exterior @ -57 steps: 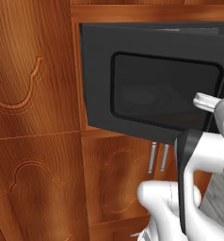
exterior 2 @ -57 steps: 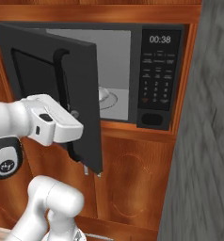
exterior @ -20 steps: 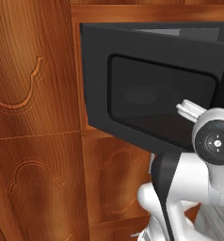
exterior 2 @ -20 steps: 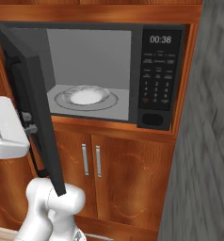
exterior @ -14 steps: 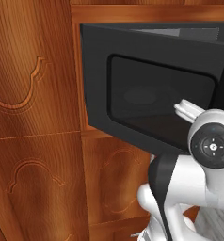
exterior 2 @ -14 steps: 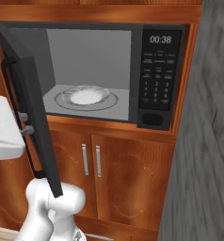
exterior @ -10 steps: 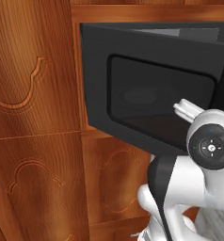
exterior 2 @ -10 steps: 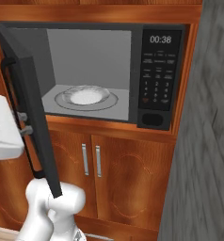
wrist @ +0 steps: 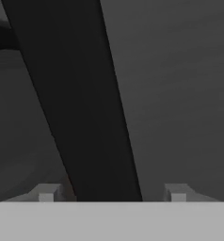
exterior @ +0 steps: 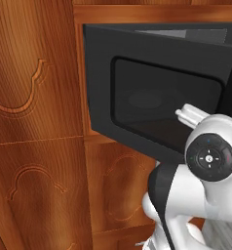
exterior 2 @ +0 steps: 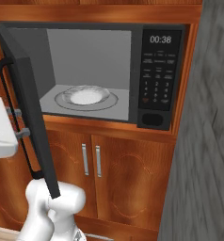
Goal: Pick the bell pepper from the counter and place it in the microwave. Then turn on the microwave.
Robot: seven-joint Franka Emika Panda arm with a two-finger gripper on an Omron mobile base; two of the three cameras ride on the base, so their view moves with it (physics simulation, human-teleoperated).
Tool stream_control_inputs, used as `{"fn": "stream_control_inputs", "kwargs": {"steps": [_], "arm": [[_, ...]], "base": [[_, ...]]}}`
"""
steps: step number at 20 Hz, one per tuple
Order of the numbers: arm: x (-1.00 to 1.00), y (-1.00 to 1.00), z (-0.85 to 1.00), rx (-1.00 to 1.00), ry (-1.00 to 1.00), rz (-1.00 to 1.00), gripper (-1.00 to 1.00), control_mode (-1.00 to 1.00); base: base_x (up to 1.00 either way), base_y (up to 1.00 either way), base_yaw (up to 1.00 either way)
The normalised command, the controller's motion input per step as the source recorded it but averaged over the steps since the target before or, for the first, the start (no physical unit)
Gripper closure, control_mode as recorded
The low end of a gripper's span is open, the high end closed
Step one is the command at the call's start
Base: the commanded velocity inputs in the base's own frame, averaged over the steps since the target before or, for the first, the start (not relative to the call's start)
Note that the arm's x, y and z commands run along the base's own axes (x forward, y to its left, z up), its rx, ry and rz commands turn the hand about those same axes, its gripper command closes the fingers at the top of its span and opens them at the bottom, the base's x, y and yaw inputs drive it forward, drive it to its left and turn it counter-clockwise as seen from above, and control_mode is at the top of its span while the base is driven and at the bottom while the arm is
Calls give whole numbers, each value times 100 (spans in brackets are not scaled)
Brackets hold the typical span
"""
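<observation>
Claw (wrist: 109,194) open, tips straddling the vertical bar handle (wrist: 81,108) without clamping it. Microwave (exterior 2: 100,70) door swung wide, white dish on the turntable (exterior 2: 85,96). Bell pepper not seen; it lies somewhere away from here.

White arm (exterior: 205,195) with dark joints, glossy and rounded.
Smooth white shells over thick, tube-like links; black band between two links at the elbow; round dark cap (exterior: 209,157) on one joint, marked with a small cross-shaped emblem and tiny blue and red dots; ribbed white stub beside that cap; blocky white housing (exterior 2: 1,127) with small grey fittings at the hand; bulbous white base link (exterior 2: 55,207) below.
</observation>
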Motion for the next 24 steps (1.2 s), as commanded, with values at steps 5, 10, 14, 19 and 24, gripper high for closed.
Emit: {"fn": "stream_control_inputs", "kwargs": {"steps": [5,10,14,19,24], "arm": [[-11,4,-1,-9,0,0,-100,-100],[-29,5,-4,-10,-1,0,-100,-100],[-39,10,-9,-15,-6,0,-100,-100],[-38,3,-17,-21,-12,-1,-100,-100],[-20,2,-19,-11,-2,0,-100,-100]], "base": [[0,0,0],[0,0,0],[0,0,0],[0,0,0],[0,0,0]]}}
